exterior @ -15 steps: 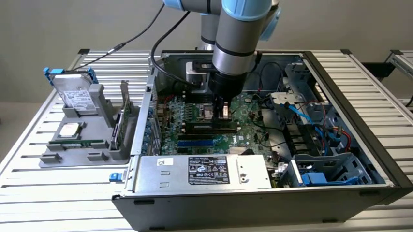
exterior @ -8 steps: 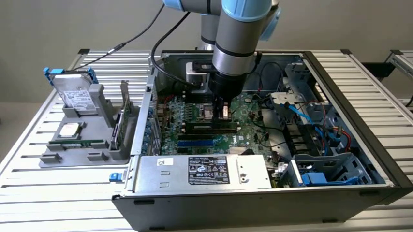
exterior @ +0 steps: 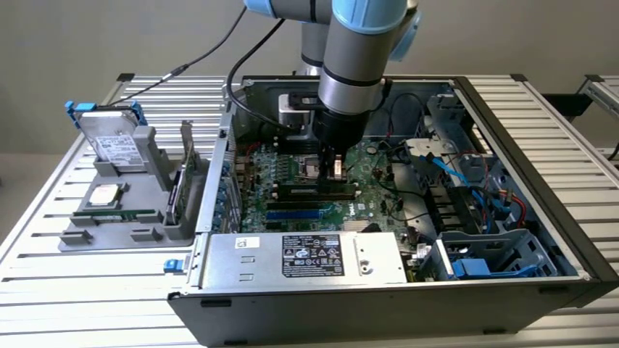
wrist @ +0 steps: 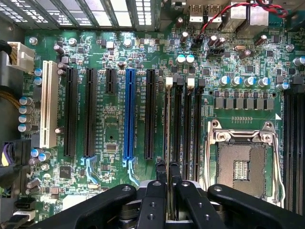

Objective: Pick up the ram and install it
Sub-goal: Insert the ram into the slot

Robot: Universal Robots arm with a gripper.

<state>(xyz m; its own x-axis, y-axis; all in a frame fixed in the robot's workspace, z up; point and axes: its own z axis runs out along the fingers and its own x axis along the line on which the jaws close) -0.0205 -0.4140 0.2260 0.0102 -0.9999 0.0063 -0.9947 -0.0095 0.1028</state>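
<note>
Ram (wrist: pixel 167 129): thin, stiff, light board, likely fragile under twist; grip flat faces mid-length. Tool (wrist: pixel 167 168) clenched on it, edge-on, motherboard (wrist: pixel 114 126) directly beneath.

The table (exterior: pixel 97 290) is ribbed bare metal; the motherboard (wrist: pixel 114 138) shines glossy green, its slots (wrist: pixel 71 112) matt black plastic, the gripper (wrist: pixel 168 167) fingers (wrist: pixel 153 200) matt black too.
</note>
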